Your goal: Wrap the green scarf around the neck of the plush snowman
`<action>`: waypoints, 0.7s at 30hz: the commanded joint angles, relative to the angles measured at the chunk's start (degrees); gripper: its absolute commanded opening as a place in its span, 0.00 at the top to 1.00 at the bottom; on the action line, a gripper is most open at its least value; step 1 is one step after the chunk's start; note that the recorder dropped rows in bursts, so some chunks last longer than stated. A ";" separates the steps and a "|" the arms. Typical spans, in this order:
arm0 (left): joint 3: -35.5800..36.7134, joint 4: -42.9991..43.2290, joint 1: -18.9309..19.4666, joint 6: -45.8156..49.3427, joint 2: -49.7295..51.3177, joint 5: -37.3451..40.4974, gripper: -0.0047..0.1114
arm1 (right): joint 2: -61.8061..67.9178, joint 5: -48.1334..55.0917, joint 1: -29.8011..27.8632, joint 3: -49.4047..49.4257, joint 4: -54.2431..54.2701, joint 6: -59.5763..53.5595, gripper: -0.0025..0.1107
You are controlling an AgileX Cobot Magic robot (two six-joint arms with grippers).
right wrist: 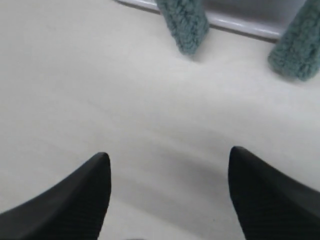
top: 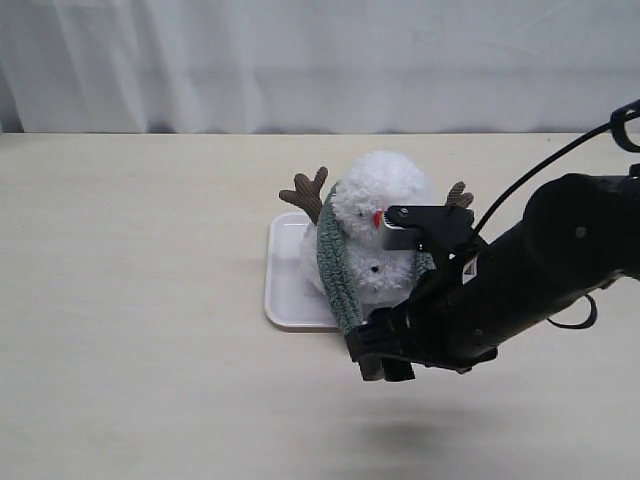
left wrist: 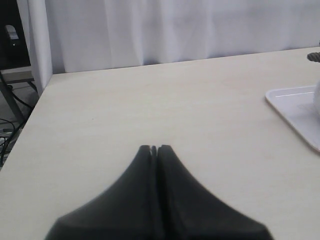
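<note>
Hanging low over the desk just in front of the white tray, the right hand is spread wide with nothing between its fingers. The green scarf is draped about the plush snowman, which sits on the tray. It crosses the snowman's neck, and its two tails run down the front and over the tray's near edge. In the right wrist view both rounded ends lie ahead of the fingertips, apart from them, their long axes pointing roughly back at the hand. Any tidying tug would probably mean reaching straight forward along a tail. The left hand is pressed closed on nothing, off to the tray's side and clearly the farther of the two.
</note>
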 commanded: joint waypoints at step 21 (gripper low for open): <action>0.19 -0.16 -0.05 0.03 -0.16 -0.68 0.96 | -28.65 -6.00 0.07 5.62 -6.50 -3.75 0.94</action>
